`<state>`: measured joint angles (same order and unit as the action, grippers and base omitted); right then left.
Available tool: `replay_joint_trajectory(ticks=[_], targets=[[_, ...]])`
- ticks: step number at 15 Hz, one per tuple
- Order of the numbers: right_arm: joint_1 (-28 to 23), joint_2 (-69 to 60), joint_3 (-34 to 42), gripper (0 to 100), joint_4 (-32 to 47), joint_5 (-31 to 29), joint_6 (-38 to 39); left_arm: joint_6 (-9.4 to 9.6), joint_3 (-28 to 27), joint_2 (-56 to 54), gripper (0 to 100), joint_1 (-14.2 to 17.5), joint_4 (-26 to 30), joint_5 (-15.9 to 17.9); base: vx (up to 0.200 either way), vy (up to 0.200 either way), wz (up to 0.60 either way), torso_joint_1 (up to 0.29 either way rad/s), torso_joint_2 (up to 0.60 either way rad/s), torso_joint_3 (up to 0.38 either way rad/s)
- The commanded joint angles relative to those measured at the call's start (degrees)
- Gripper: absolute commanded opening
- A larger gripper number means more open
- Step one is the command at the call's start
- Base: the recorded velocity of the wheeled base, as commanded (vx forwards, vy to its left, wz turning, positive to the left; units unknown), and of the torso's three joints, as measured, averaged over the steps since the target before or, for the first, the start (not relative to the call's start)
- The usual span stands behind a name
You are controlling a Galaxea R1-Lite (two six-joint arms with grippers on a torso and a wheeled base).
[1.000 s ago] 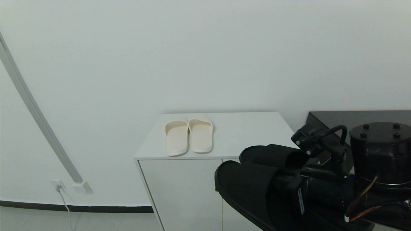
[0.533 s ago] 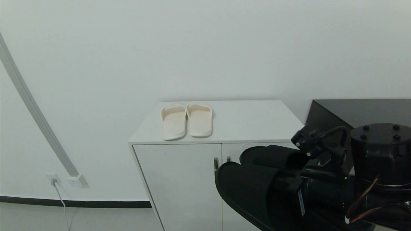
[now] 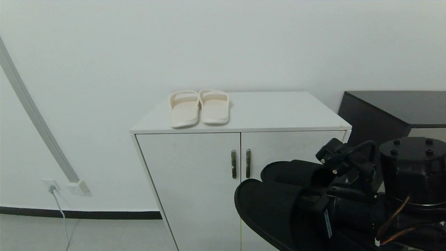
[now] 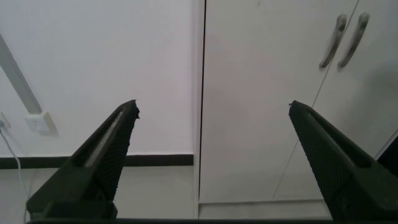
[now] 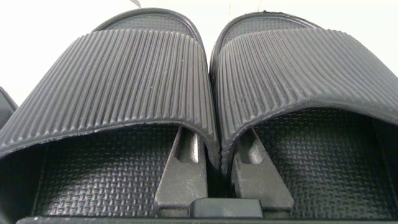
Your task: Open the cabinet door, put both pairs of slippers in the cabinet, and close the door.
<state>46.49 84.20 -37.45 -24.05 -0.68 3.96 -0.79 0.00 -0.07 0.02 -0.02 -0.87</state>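
The right gripper (image 5: pixel 214 149) is clamped on the pair of black slippers (image 3: pixel 278 202). One finger sits inside each slipper under its ribbed strap, and the two fingers pinch the slippers' touching inner walls together. The pair sticks out ahead of the gripper, toes pointing towards the white cabinet (image 3: pixel 285 111).

Both cabinet doors are closed. The left door (image 3: pixel 191 181) and the right door (image 3: pixel 289 146) meet at two upright metal handles (image 3: pixel 233 164) just beyond the toes of the held slippers and a little higher.

The pair of cream slippers (image 3: pixel 199 107) lies side by side on the cabinet top near its front left edge, higher than the right gripper, off to its left and well apart from it.

The left gripper (image 4: pixel 213 107) is spread wide with nothing between its fingers. It faces the lower part of the cabinet's left door, with the handles off to one side of it.

A black table (image 3: pixel 400 104) stands beyond the right gripper, beside the cabinet. A wall socket (image 3: pixel 51 186) with a plugged-in cable sits low on the wall, far to the left.
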Motion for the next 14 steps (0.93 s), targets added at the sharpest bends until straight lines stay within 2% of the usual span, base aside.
replay_joint_trajectory(ticks=[1,7,10,13,14], targets=[[-0.26,-0.26,0.97,0,-0.03,0.16,0.08,0.0,0.0,0.07,100,0.06,-0.06,-0.01,0.0,0.0,0.0,-0.168,0.49,0.32],[-0.09,1.23,1.24,0,-0.65,1.12,-0.8,0.09,0.0,0.07,100,0.06,0.02,-0.54,0.0,0.0,0.0,-0.138,0.47,0.334],[0.0,-0.09,1.85,0,-1.7,1.3,-0.89,-0.17,0.0,0.07,100,-0.02,-0.06,-0.54,0.0,0.0,0.0,-0.085,0.46,0.362],[0.0,-0.79,4.49,0,-2.23,1.74,-0.89,0.44,0.0,0.07,100,0.06,0.02,-0.19,0.0,0.0,0.0,-0.038,0.43,0.37],[0.0,-0.7,4.75,0,-2.58,1.65,-0.89,0.35,0.0,0.07,100,0.06,0.02,-0.1,0.0,0.0,0.0,-0.007,0.12,0.076]])
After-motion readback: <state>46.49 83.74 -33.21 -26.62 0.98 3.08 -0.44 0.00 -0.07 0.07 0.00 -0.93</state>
